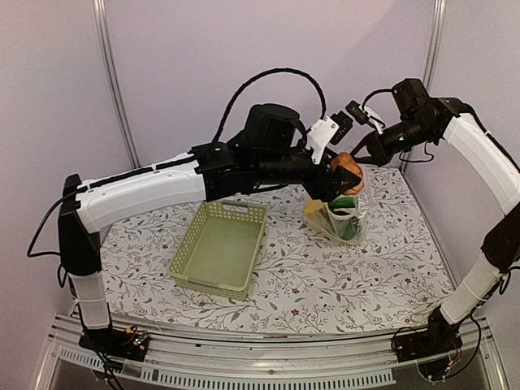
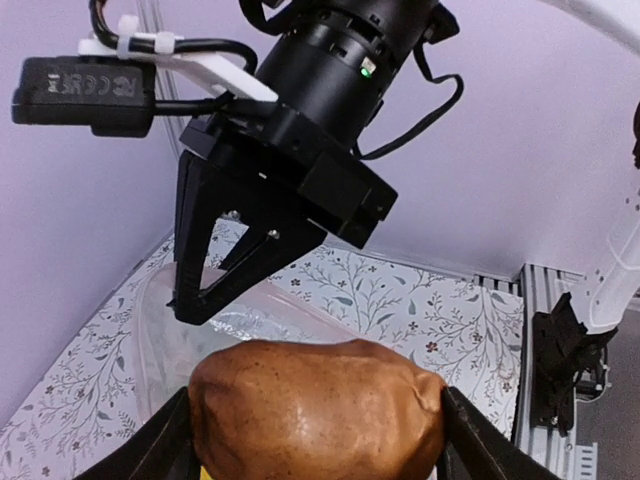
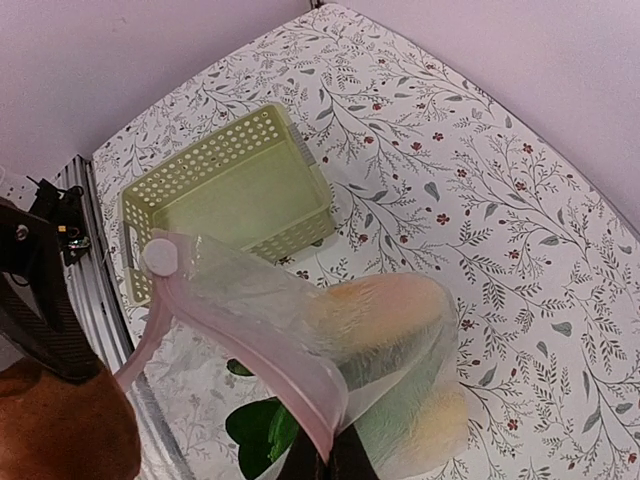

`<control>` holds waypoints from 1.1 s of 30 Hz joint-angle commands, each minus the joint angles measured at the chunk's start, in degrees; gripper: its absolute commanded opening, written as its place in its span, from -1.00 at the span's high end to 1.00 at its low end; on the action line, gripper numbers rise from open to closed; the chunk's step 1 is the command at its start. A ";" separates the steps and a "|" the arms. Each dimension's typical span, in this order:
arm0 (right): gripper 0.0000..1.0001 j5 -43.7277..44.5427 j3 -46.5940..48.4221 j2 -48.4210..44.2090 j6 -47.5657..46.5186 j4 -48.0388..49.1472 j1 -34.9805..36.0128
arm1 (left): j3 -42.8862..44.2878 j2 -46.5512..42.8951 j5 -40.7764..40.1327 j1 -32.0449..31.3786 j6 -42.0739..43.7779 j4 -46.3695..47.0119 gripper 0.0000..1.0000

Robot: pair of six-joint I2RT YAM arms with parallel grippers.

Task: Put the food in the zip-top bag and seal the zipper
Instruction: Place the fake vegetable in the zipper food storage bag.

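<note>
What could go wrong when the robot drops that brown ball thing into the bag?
1. The brown food in the left tool looks wide beside the mouth of the zip-top bag; it might catch the rim and roll onto the table.
2. Only the right tool pinches the bag's edge, so a push might tug it loose and slump the bag.
3. The bag already looks full, so the zipper may be hard to press shut.

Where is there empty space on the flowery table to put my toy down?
Bare cloth lies in front of the bag, and left of the basket. The basket's floor is bare too. Crowded: the back right, where the left pincer, gripping the brown food, and right pincer meet over the bag.
</note>
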 commanded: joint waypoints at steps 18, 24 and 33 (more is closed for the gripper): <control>1.00 -2.70 1.81 1.24 0.03 -0.97 0.74 | 18.60 20.15 -47.32 -6.41 30.68 -14.14 -0.78; 1.00 -2.54 2.13 1.63 -0.02 -0.97 0.82 | 18.45 20.70 -53.70 -6.44 36.87 -8.01 -0.99; 1.00 -2.31 1.90 1.85 -0.13 -0.86 0.78 | 4.40 3.80 -38.98 -8.12 27.19 4.03 -0.99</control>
